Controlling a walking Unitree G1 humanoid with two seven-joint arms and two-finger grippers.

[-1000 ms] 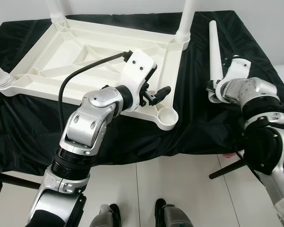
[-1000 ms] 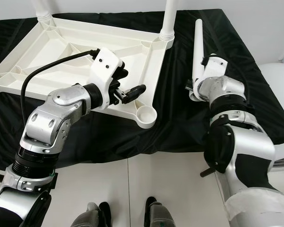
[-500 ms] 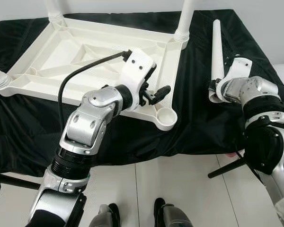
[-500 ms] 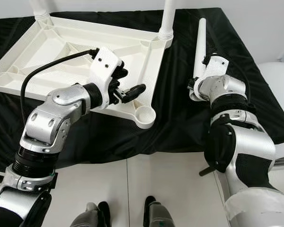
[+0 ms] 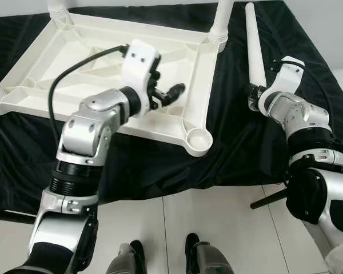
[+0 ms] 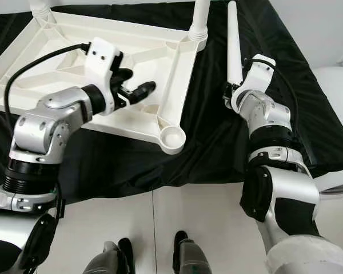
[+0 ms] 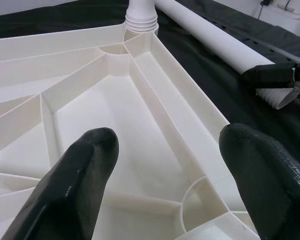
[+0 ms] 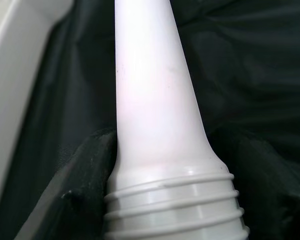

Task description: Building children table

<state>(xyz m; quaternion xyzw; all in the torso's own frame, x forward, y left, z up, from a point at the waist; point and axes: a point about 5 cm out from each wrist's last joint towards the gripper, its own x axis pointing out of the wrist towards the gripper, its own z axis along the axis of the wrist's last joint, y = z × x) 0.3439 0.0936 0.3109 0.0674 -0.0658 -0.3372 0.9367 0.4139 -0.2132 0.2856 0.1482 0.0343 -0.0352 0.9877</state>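
An upturned white tabletop (image 5: 91, 63) lies on the black-draped desk (image 5: 240, 142). The left tool (image 5: 174, 91) hovers above it. At three o'clock, the right tool (image 5: 253, 98) grips a loose white leg (image 5: 252, 43).

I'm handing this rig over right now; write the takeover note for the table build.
Left gripper: open, empty, above the upturned white tabletop.
Right gripper: shut on the loose table leg near its threaded end, over the black cloth.
Done: corner legs already stand in their sockets, such as the far-right leg.
Left: the near-right corner socket is empty; screw the held leg in there.
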